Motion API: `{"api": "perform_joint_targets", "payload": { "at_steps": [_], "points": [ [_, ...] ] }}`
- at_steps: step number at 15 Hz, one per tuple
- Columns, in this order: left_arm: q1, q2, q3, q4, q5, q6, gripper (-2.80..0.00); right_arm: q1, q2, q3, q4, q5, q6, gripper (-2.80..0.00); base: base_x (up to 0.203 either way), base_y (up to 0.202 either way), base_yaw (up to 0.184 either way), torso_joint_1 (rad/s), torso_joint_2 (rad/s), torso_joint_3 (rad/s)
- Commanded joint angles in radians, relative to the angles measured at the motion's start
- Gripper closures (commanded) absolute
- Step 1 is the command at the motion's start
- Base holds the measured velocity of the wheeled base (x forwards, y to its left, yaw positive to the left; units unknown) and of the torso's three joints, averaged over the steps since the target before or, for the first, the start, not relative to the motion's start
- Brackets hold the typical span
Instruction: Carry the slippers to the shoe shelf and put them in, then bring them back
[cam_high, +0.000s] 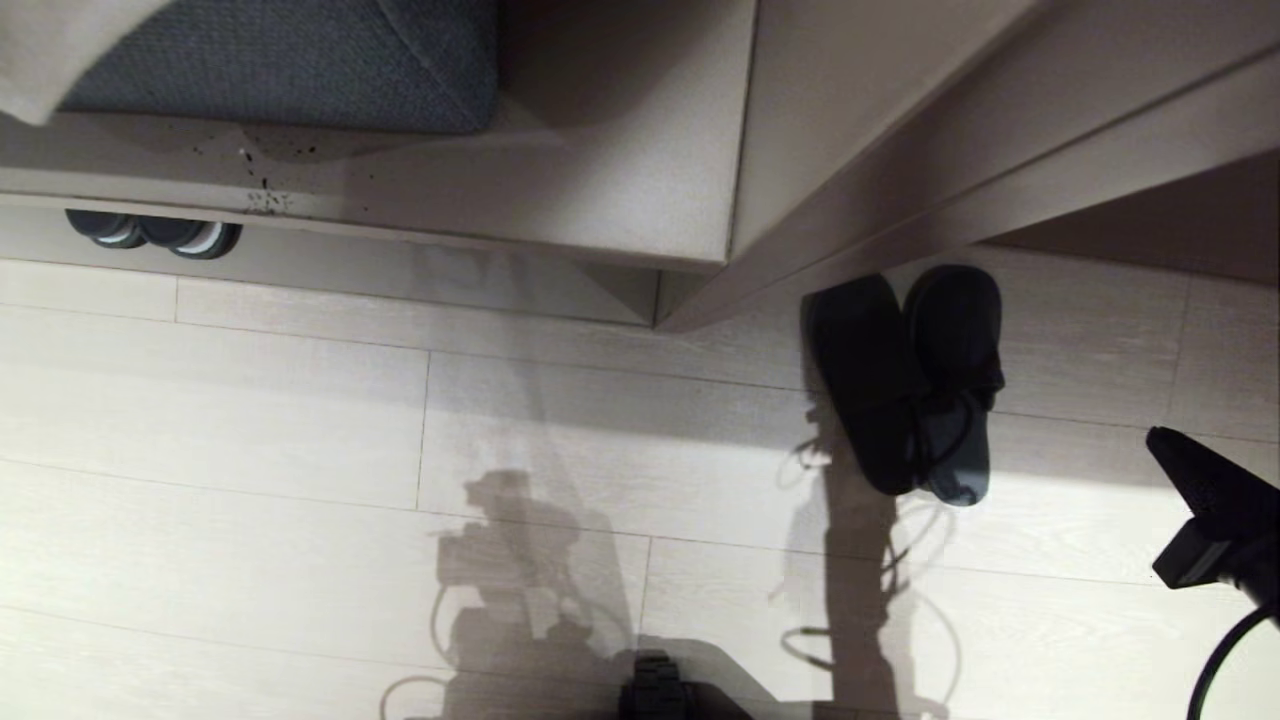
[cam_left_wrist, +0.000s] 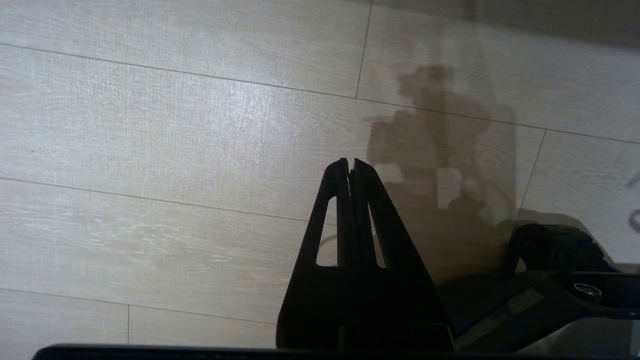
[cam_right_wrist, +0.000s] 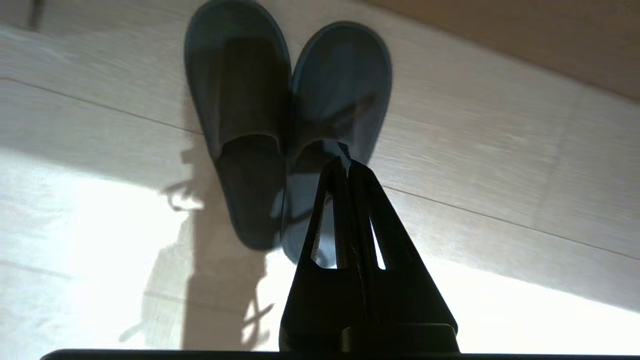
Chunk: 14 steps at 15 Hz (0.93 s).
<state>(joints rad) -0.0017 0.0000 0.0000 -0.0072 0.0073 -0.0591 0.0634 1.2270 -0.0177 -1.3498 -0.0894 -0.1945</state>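
The slippers, a flat dark pair, lie side by side on the pale floor with their toes near the edge of the furniture. In the right wrist view they are just beyond the fingertips. My right gripper hangs to the right of the pair, apart from it, and is shut with nothing in it. My left gripper is shut and empty over bare floor. Only the pale base board of the shoe shelf shows, under the bench top.
A bench top with a blue cushion fills the upper left. A chunkier dark pair with pale soles peeks out below it. A slanted beige counter runs at upper right. My base is at the bottom edge.
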Motion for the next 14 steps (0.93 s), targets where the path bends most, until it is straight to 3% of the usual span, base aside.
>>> {"api": "perform_joint_targets", "payload": {
  "at_steps": [1,10,14],
  "points": [
    [0.000,0.000,0.000,0.000,0.000,-0.001,0.00,0.000,-0.172,0.000,0.124,0.000,0.001,0.00,0.000,0.000,0.000,0.000,0.00,0.000],
    [0.000,0.000,0.000,0.001,0.000,-0.002,0.00,-0.008,-0.785,-0.049,0.663,0.004,0.015,0.00,0.000,0.000,0.000,0.000,0.00,0.000],
    [0.000,0.000,0.000,0.000,0.000,-0.004,0.00,-0.037,-0.980,0.011,0.878,0.009,0.049,0.00,0.000,0.000,0.000,0.000,0.00,0.000]
  ]
}}
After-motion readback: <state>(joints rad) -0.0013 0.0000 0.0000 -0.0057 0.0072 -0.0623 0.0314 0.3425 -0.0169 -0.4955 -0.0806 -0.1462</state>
